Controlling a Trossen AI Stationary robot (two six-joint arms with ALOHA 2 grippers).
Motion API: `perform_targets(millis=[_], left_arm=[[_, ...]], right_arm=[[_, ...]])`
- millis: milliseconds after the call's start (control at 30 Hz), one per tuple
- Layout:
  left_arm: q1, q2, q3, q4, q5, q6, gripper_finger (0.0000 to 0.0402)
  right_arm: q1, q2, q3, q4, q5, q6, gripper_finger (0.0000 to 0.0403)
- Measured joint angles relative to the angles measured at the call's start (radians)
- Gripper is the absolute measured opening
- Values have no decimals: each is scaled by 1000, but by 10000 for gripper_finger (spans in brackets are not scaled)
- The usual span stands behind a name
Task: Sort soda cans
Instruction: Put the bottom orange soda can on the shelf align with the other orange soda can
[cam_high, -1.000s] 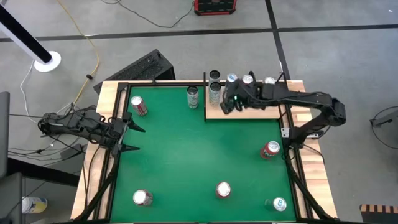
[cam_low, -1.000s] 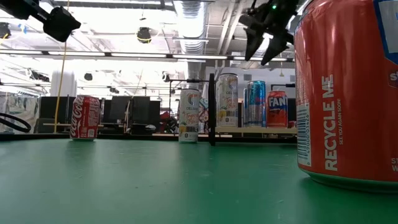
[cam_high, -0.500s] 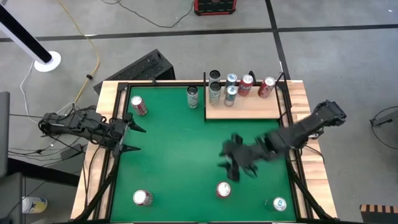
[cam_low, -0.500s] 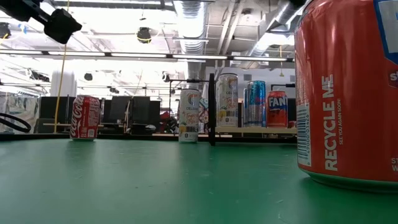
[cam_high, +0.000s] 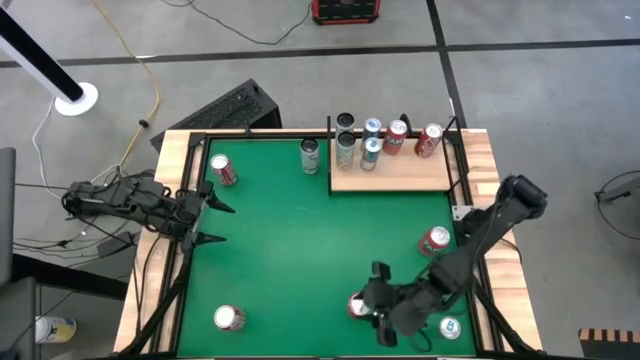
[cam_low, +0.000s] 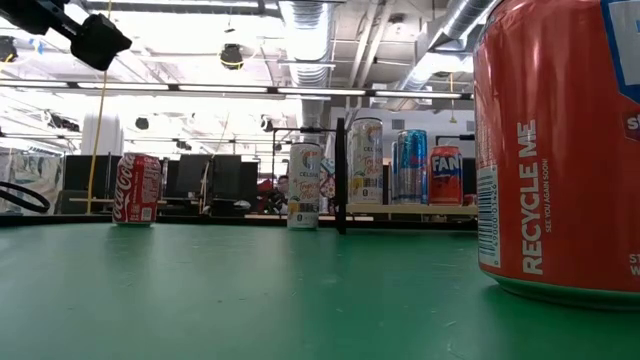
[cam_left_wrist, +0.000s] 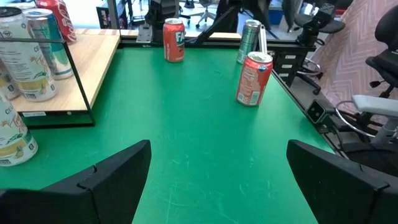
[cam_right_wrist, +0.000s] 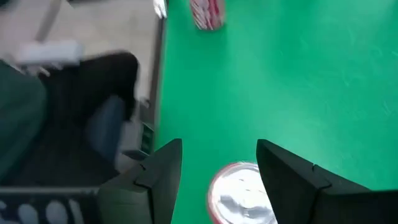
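Sorting looks roughly half finished. Six soda cans stand grouped on the wooden tray in the upper right part of the high view: two dark-topped ones at its left edge, then teal, silver and red ones in a short row. One more can stands on the green tabletop just left of the tray's upright divider, so it may or may not count as placed.

Five cans seem left to move. A red one sits in the upper left of the green, a silver-topped one at the lower left, a tilted red one near the right edge, a teal one in the lower right corner, and a red can at the lower centre.

That last can is the one being reached for now. The right hand is low in the high view, directly over it; in the right wrist view the silver top shows between the two dark fingers, which stand apart on either side without clearly touching it. I judge the grip is not yet made.

The left hand waits at the left edge of the tabletop, fingers spread wide and holding nothing.
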Motion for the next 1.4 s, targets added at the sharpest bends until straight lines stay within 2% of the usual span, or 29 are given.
perform_targets(millis=[167,467,733,900,1400], left_arm=[[0,0,0,0,0,0,360],[0,0,0,0,0,1,360],[0,0,0,0,1,1,360],[0,0,0,0,1,1,360],[0,0,0,0,1,1,360]], right_arm=[[-31,54,-2,8,-13,-38,250],[-24,57,-1,20,-18,-79,293],[-24,57,-1,-109,-17,-44,318],[-23,57,-1,-122,-17,-19,333],[12,72,-2,-143,12,-8,343]])
